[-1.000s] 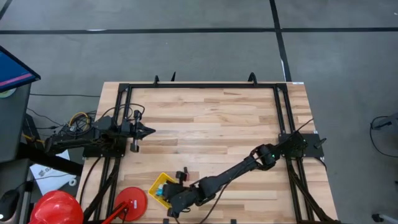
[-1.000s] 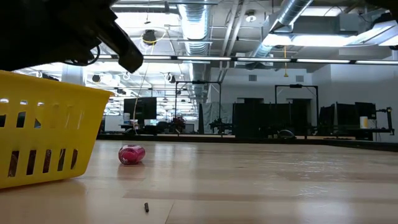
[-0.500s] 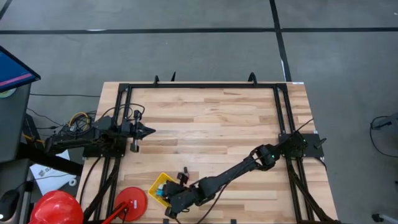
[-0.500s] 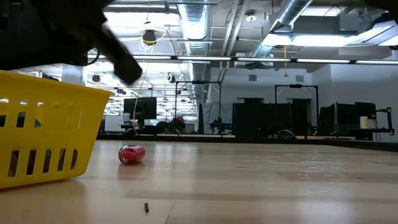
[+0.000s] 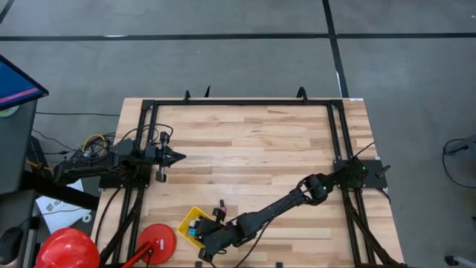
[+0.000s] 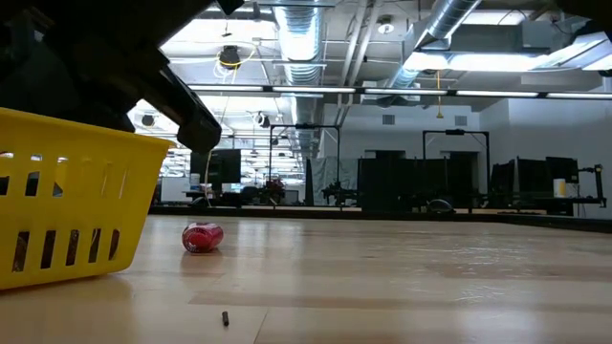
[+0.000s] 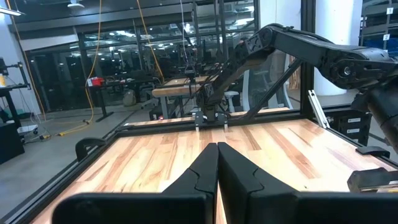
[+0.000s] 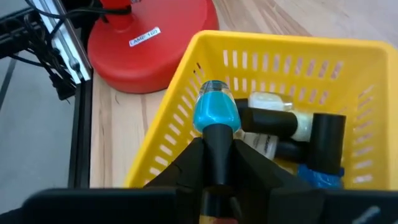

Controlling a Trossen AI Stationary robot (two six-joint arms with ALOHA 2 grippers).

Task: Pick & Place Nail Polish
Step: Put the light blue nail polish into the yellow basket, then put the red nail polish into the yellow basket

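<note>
**Blue bottle carried lower over the basket**

Taking the yellow basket (image 5: 193, 224) as the landmark and reading left to right: behind the basket and slightly to its left, reaching in from the worktop's (image 5: 253, 141) left edge, the left hand (image 7: 217, 163) waits with its fingers pressed together, holding nothing.

Over the basket itself, the right hand (image 8: 218, 163) grips a blue nail polish bottle (image 8: 214, 113) by its dark cap. In the last second the arm has dropped closer to the basket rim, seen in the low view as its dark bulk sinking toward the yellow wall. That suggests the release is close, though the bottle is not yet let go.

The bottle's long axis runs in line with the fingers, cap in the grip, glass body pointing out and down into the basket, above other bottles already lying there.

Just right of the basket, a red bottle (image 6: 202, 237) lies on its side on the worktop, not yet collected.
</note>
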